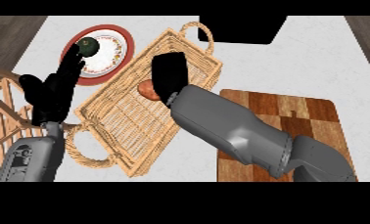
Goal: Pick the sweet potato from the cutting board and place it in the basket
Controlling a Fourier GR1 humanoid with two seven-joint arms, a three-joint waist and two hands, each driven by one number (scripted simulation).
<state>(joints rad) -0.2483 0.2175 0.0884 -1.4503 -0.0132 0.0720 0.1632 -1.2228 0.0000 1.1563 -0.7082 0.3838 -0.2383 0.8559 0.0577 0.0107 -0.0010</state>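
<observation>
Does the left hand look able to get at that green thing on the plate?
Probably yes. The left hand stands open beside the plate, fingertips nearly at the green thing, with nothing between them.

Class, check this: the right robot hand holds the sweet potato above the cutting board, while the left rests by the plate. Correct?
Not quite. The head view shows the right robot hand with the sweet potato over the basket, not the cutting board. The left robot hand does rest by the plate.

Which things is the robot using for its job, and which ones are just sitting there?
For the job:
sweet potato, under the right hand, over the basket
cutting board, where it came from

Just sitting there:
plate with a dark green round thing on it
left hand, resting open at the left
</observation>
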